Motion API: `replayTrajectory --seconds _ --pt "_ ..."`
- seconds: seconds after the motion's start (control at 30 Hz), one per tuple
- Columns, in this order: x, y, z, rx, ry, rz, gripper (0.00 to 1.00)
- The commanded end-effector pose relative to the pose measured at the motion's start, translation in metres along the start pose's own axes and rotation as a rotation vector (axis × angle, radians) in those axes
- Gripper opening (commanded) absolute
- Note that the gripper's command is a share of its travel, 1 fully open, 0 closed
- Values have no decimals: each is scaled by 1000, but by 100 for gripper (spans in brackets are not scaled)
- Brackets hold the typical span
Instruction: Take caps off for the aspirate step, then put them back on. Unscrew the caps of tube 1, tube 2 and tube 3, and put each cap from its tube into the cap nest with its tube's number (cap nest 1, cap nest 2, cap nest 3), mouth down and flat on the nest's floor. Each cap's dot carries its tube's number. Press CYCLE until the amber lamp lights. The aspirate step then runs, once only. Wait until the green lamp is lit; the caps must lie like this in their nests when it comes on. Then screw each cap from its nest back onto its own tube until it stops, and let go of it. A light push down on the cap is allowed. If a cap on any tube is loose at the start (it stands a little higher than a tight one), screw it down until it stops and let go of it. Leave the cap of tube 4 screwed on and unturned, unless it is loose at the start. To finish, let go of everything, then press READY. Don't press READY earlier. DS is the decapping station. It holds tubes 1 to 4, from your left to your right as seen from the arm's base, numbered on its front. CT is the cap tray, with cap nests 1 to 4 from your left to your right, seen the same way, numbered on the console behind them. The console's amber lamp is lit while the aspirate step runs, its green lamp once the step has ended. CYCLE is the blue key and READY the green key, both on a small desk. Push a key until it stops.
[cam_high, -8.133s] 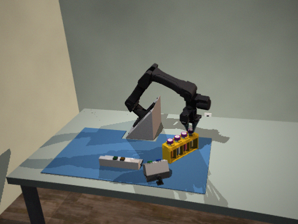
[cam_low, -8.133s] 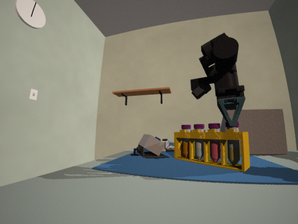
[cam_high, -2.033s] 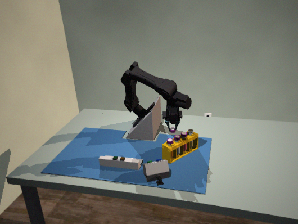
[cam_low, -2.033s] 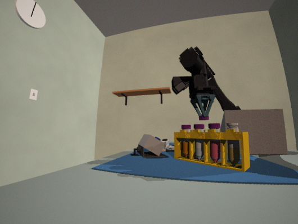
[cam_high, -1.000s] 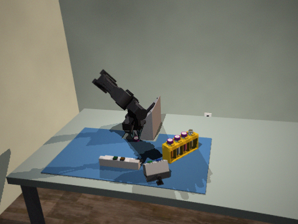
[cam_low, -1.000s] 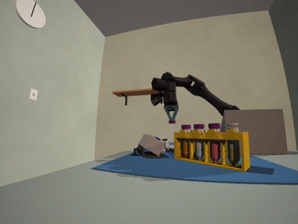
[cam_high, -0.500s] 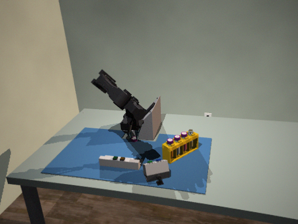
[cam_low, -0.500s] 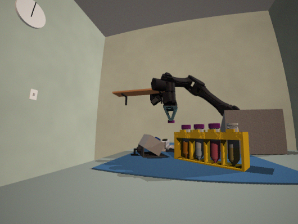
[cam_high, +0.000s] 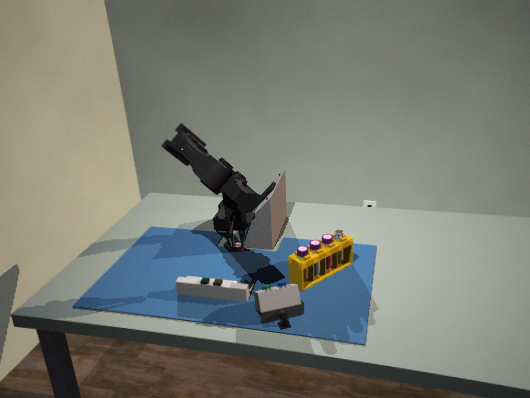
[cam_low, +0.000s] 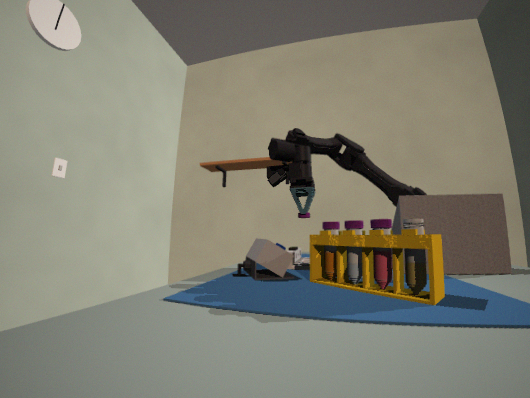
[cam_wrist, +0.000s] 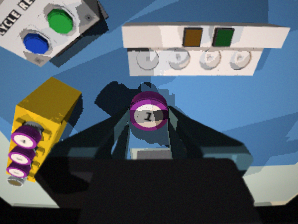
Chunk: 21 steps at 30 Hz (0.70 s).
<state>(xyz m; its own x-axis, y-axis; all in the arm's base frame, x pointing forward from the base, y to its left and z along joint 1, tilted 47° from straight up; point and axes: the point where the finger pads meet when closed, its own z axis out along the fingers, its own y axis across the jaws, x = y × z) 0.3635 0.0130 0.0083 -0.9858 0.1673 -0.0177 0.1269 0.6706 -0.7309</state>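
Note:
My gripper (cam_wrist: 148, 112) is shut on a purple cap (cam_wrist: 148, 114) whose white dot reads 1. It holds the cap in the air above the blue mat, as the exterior view (cam_low: 303, 215) and the top view (cam_high: 237, 245) also show. The white cap tray (cam_wrist: 194, 61) lies ahead of the cap, and its four nests look empty. The cap is in line with the leftmost nest (cam_wrist: 148, 61) but short of it. The yellow decapping station (cam_low: 376, 267) holds three tubes with purple caps, and its end tube (cam_low: 413, 225) is uncapped.
The console's amber lamp (cam_wrist: 193, 36) and green lamp (cam_wrist: 223, 36) look dark. The key desk (cam_wrist: 47, 27) carries the blue CYCLE key (cam_wrist: 36, 43) and the green READY key (cam_wrist: 61, 21). A tall grey wedge block (cam_high: 270, 215) stands beside the arm.

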Motion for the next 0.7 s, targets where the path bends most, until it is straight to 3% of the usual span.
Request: replayTrajectory --seconds 0.0,0.4,0.47,0.67 --pt "-2 5 -6 -4 -34 -8 0" --pt "-6 6 54 -3 -34 -8 0" --pt "-6 6 54 -3 -34 -8 0" --pt "-7 6 84 -2 -34 -8 0"
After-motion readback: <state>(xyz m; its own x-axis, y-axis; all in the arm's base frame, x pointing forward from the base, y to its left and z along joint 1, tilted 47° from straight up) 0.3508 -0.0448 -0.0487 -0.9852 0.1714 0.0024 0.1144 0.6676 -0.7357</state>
